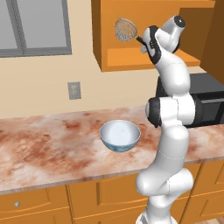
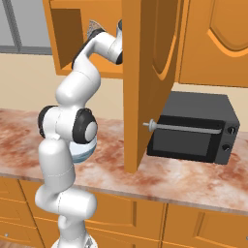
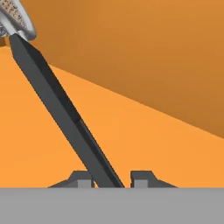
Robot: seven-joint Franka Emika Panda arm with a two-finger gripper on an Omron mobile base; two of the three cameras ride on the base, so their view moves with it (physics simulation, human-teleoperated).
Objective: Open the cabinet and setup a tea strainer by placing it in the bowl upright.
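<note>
I see my pincer [image 3: 110,178] pinching the tea strainer [image 1: 126,29] by its handle, top centre, inside the open cabinet [image 1: 131,59], bowl [image 1: 120,135] mid-frame on the table [image 1: 48,148]

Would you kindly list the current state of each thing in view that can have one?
cabinet: door swung wide open.
tea strainer: up in the cabinet opening, its black handle between the gripper's fingertips.
bowl: upright on the counter, nothing in it.
gripper: closing around the strainer handle; whether it grips firmly is unclear.
microwave: door shut.
</note>
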